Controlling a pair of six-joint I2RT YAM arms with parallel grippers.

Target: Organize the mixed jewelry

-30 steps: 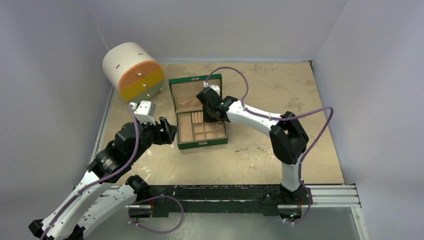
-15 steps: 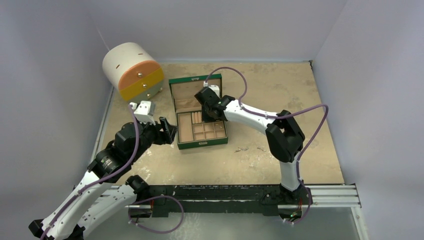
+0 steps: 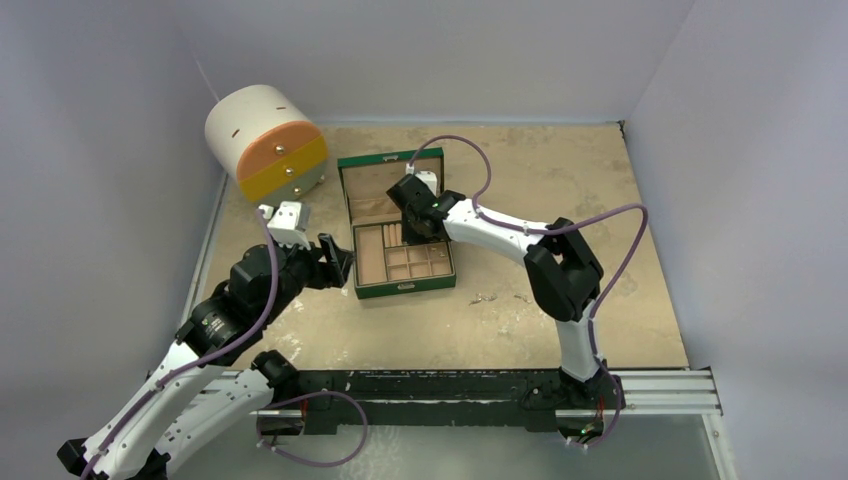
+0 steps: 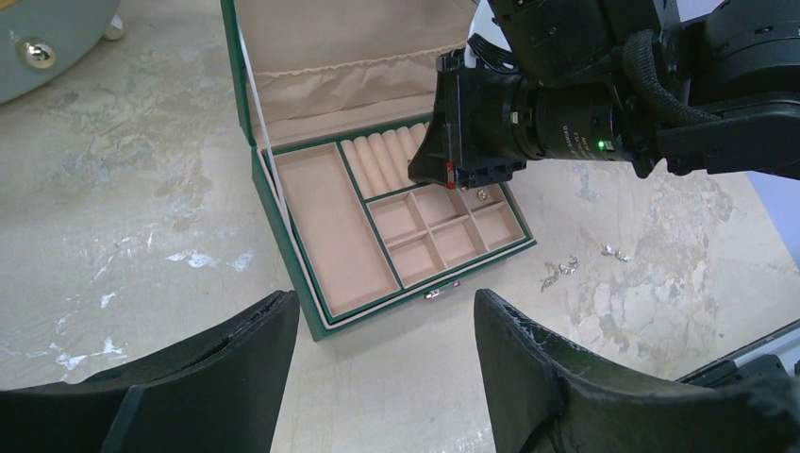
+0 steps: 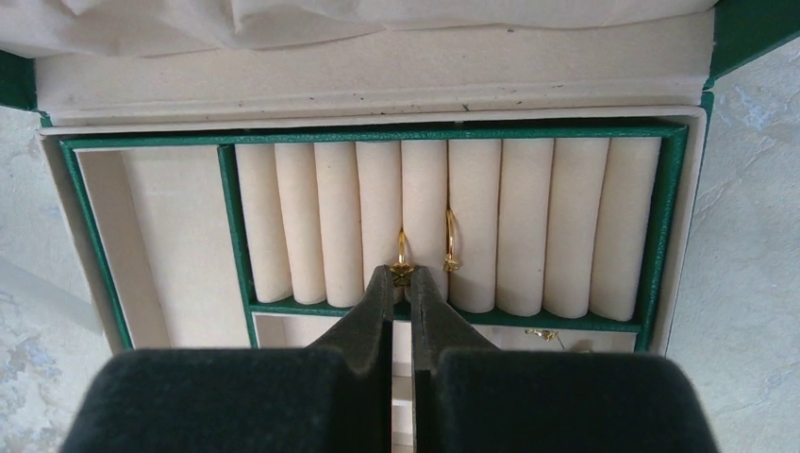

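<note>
At the row of cream ring rolls (image 5: 340, 217) in the open green jewelry box (image 5: 675, 189), a small gold piece (image 5: 402, 257) stands in one slot. The right gripper (image 5: 403, 278) is closed on its lower end. A second gold piece (image 5: 451, 242) sits in the neighbouring slot. Some silvery pieces (image 4: 560, 270) lie on the table (image 4: 141, 208) just beside the box. The left gripper (image 4: 385, 307) hovers near the box with its jaws wide apart, holding nothing.

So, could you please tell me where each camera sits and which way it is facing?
Top external: above and behind the bases, looking down on the table and green jewelry box; left arm and right arm both show.
Left wrist: on the left arm, looking ahead through the open left gripper at the box and the right arm.
Right wrist: close over the ring rolls; the right gripper pinches a gold piece.
Shared: all three show the box.
</note>
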